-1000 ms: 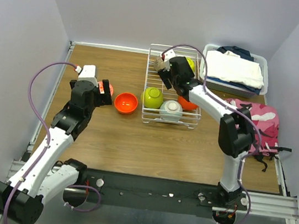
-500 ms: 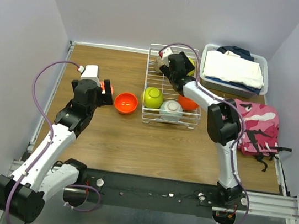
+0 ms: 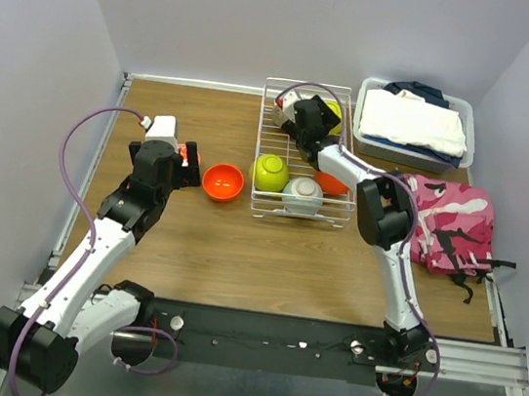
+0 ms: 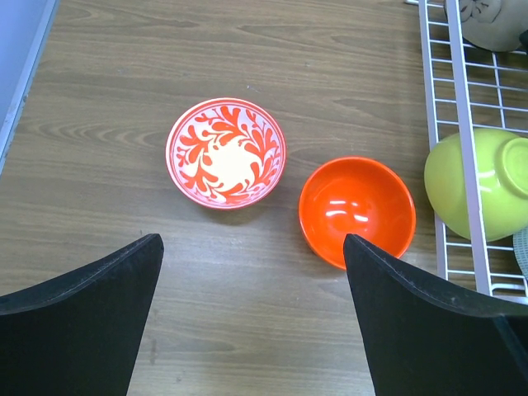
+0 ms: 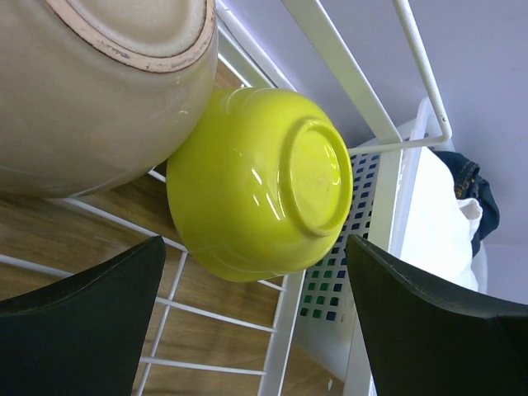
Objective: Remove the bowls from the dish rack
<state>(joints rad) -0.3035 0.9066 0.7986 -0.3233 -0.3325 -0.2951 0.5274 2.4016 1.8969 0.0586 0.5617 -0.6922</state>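
The white wire dish rack (image 3: 262, 144) holds a lime-green bowl (image 3: 270, 172), a pale blue bowl (image 3: 302, 195), an orange bowl (image 3: 334, 183), a taupe bowl (image 3: 283, 114) and a second lime-green bowl (image 3: 336, 116) at its back. My right gripper (image 3: 312, 118) is open over the rack's back; in the right wrist view the tilted lime-green bowl (image 5: 264, 181) lies between its fingers (image 5: 99, 305), untouched, leaning on the taupe bowl (image 5: 99, 91). On the table left of the rack sit an orange bowl (image 4: 356, 210) and the white-and-red patterned bowl (image 4: 226, 153). My left gripper (image 4: 252, 247) is open and empty above them.
A grey bin of folded clothes (image 3: 414, 121) stands right of the rack, its perforated wall (image 5: 330, 285) close behind the rack's wire side (image 5: 363, 91). A pink patterned bag (image 3: 450, 224) lies at the right. Bare wood table (image 3: 237, 253) lies in front.
My right arm has folded closer to the rack and its gripper has shifted a little toward the back lime-green bowl. The left arm has barely moved. No bowl has moved.
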